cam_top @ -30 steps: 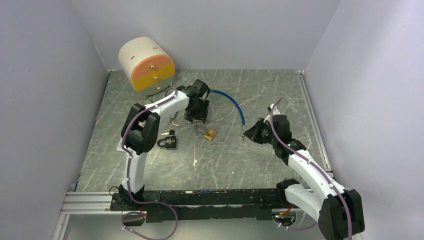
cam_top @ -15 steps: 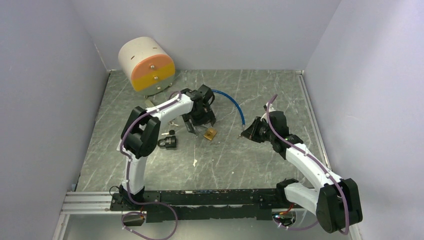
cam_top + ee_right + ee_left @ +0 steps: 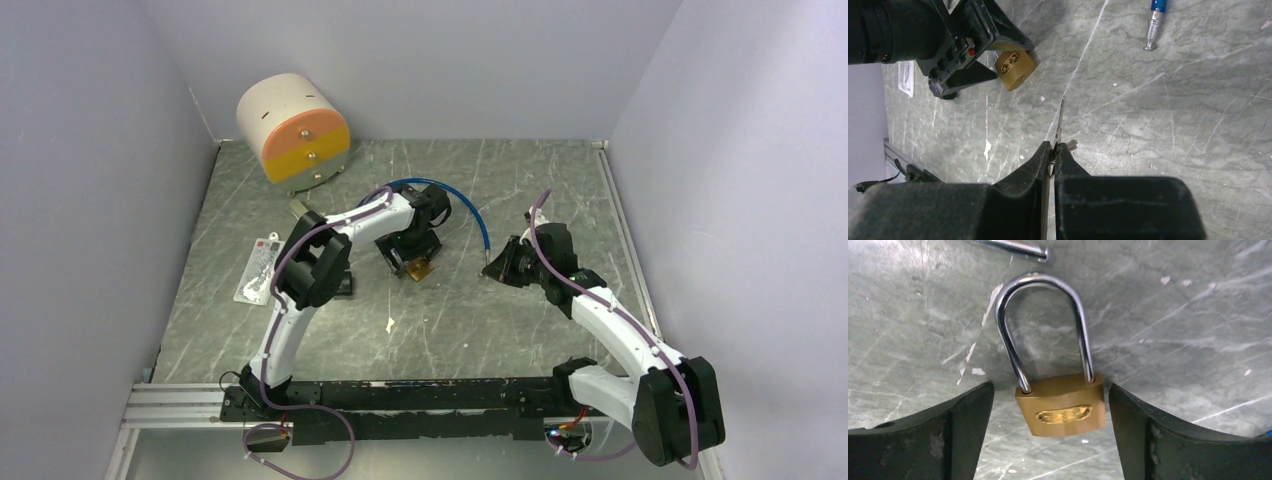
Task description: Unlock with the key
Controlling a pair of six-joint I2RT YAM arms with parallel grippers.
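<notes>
Mostly the key (image 3: 1060,117) is hiding: its head is sitting inside the right gripper (image 3: 1053,150), which is pinching it tight, with only the thin blade showing. One brass padlock (image 3: 1060,412) is lying flat mid-table between the wide-spread fingers of the left gripper (image 3: 1050,386), which is holding nothing. From above, that arm is covering half the padlock. One metal pin (image 3: 1013,246) is running off-frame.

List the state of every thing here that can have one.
Brass padlock with steel shackle: shackle closed, lying flat.
Thin metal key: clamped, blade pointing forward.
Left gripper: open, fingers either side of the padlock.
Right gripper: shut on the key.
Cream round box with orange-and-yellow front: looks shut.
</notes>
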